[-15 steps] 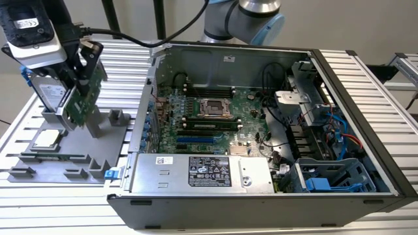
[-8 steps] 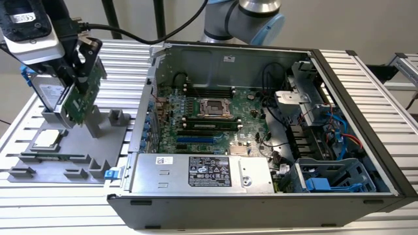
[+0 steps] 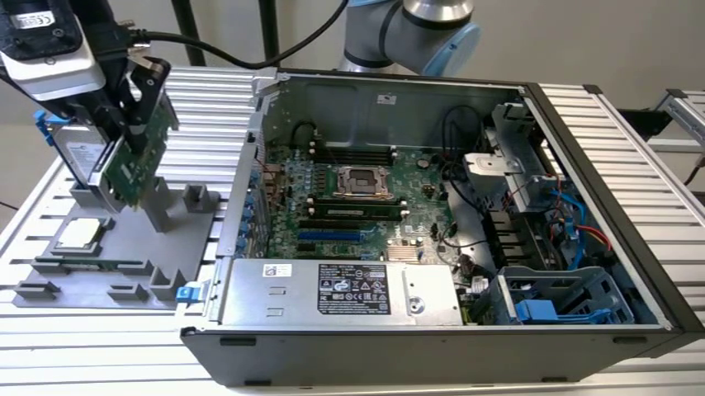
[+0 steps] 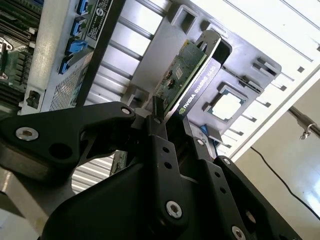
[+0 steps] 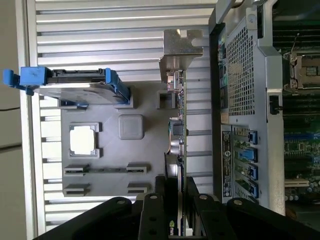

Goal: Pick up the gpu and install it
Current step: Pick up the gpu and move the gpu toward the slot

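At the exterior view's left, beside the open computer case (image 3: pixel 441 107), I find the end effector (image 3: pixel 132 115) closed on the upper edge of the gpu (image 3: pixel 138 165). The card hangs tilted over the grey tray (image 3: pixel 165 247) on the table (image 3: pixel 88 355). Its lower edge is well above the tray's upright posts, clear of them. A hard drive (image 3: pixel 78 157) in a blue frame stands just beside it.

Judgement: the step in hand is the carry to the case, to install the card. Done well, it calls for a steady move across to the case. The grip should be firm and centred, so the lower edge does not swing against the hard drive.

The second wrist view makes the clamp plain: the fingers (image 4: pixel 159 137) pinch the card between them, green board on one face and black shroud on the other. The first wrist view gives the card edge-on, with its silver bracket (image 5: pixel 179 47) at the far end and the case wall near it. The exterior view adds the motherboard (image 3: pixel 352 198) lying inside the case.
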